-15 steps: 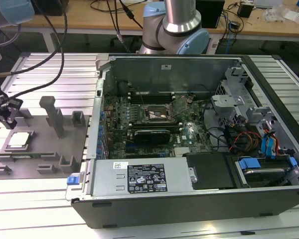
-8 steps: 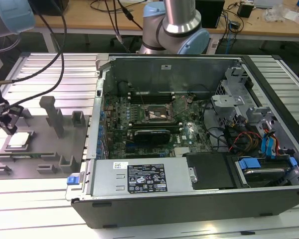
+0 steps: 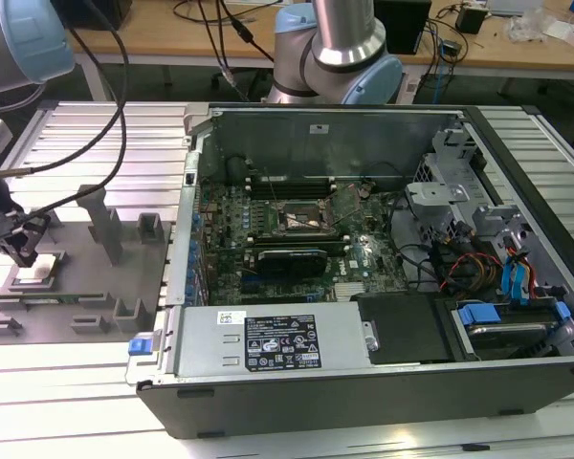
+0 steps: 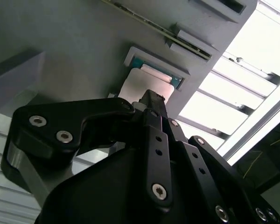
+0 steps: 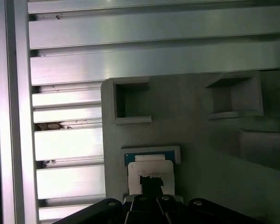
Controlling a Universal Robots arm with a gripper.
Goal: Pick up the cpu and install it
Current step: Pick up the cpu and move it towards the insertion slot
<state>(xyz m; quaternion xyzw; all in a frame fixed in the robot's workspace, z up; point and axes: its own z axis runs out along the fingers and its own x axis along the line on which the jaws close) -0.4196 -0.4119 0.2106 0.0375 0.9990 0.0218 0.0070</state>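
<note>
Closely drawn together, the black fingertips [image 4: 151,99] meet in one narrow point with no gap between them, and they pinch nothing. In the second wrist view that point stands over the silvery lid of the cpu [image 4: 139,86]. Whether it touches the lid I cannot tell.

In the first wrist view the gripper [image 5: 151,181] covers the near edge of the lid. The cpu lies flat in a shallow recess [image 5: 151,150] with a teal strip along its far side. This view also shows two square pockets [image 5: 130,100] further along the same grey fixture plate [image 5: 191,140], and the ribbed aluminium table [image 5: 130,60] beyond the plate's edge. The second wrist view instead shows the gripper's linkage and screws close up, with a long slotted holder [image 4: 177,39] past the recess.

The exterior view gives the wider setting. There the gripper hangs low over the cpu at the exterior view's left, on the plate among grey upright blocks [image 3: 105,225]. Well apart, toward the exterior view's right, an open computer case [image 3: 364,134] lies on the table. Its motherboard [image 3: 268,244] is exposed, and the black socket frame [image 3: 306,218] sits near the board's middle. A robot arm's base [image 3: 340,57] rises behind the case, and dark cables [image 3: 105,115] trail across the table.
</note>
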